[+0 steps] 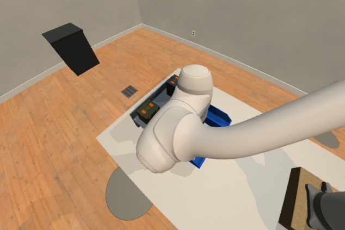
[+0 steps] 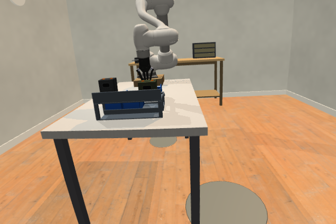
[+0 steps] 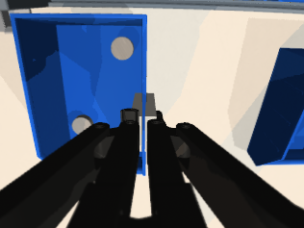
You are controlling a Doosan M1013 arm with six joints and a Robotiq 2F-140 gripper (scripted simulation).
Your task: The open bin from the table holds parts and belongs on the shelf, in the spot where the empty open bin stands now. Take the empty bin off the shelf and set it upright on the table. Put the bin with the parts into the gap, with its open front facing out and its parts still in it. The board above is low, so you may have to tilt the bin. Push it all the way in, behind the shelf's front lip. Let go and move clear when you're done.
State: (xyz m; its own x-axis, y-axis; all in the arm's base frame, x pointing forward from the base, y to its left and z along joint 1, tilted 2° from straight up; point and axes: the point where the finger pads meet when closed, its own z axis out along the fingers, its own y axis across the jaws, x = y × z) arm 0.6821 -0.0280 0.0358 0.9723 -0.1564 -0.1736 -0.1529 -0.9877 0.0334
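Parts bin [image 1: 199, 162] [image 2: 161, 88] [image 3: 79, 71] | edge in tool [image 2: 146, 78] [image 3: 144, 106] | second bin [image 1: 217, 117] [image 3: 275, 107] well apart (seemingly)

The arm [image 1: 192, 126] [image 2: 157, 36] hides the claw and much of two blue bins from above. In the wrist view, the right-hand blue bin [image 3: 276, 102] runs off the edge, its interior mostly cut off.

shelf [image 2: 160, 109] [image 3: 202, 6] gap beside blue bins [image 2: 123, 105] [image 3: 284, 0], low board [image 1: 162, 99] [image 2: 126, 97] overhead
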